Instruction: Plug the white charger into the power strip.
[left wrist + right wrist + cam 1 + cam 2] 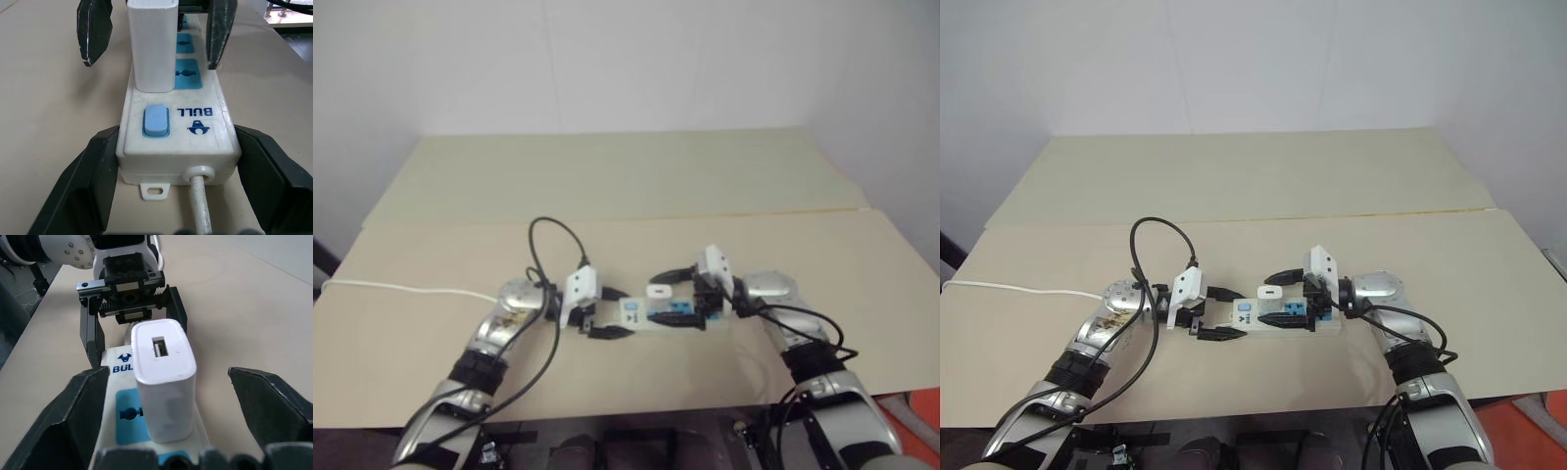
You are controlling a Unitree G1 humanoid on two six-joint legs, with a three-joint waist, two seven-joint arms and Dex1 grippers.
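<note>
A wide, smooth beige table (607,186) carried the power strip (176,128), a long glossy white bar with blue socket panels, a pale blue switch and a thin white cord. The left gripper (178,181) pinched the strip's switch end between its two black fingers. The white charger (164,382), a small smooth rounded block, stood upright in the strip. The right gripper (188,406) was spread wide, its fingers on either side of the charger, clear of it.
</note>
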